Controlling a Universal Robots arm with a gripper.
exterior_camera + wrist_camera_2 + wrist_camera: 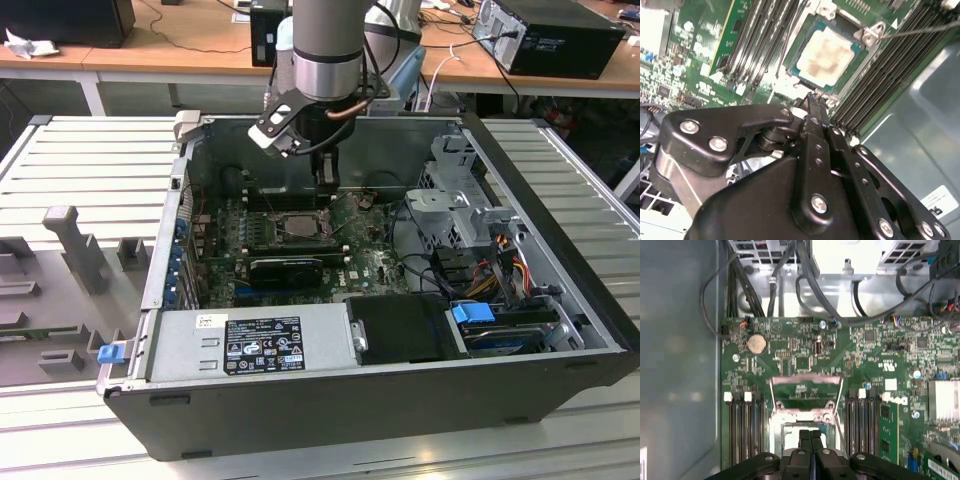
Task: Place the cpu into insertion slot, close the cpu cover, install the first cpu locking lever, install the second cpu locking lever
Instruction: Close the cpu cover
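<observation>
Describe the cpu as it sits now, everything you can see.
The cpu is a small thin square with a pale beige-silver metal top, blotched tan, and a green rim around that top. It lies flat in the insertion slot, its top uncovered in the second wrist view. The gripper, fingers shut, hangs just beside one edge of it. Whether they touch cannot be told.

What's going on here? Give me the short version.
A robot arm's gripper, shut and holding nothing, hangs close over the motherboard inside an open computer case. The cpu already sits in the insertion slot. The cpu cover looks swung open beside the socket, so it is not yet closed.
</observation>
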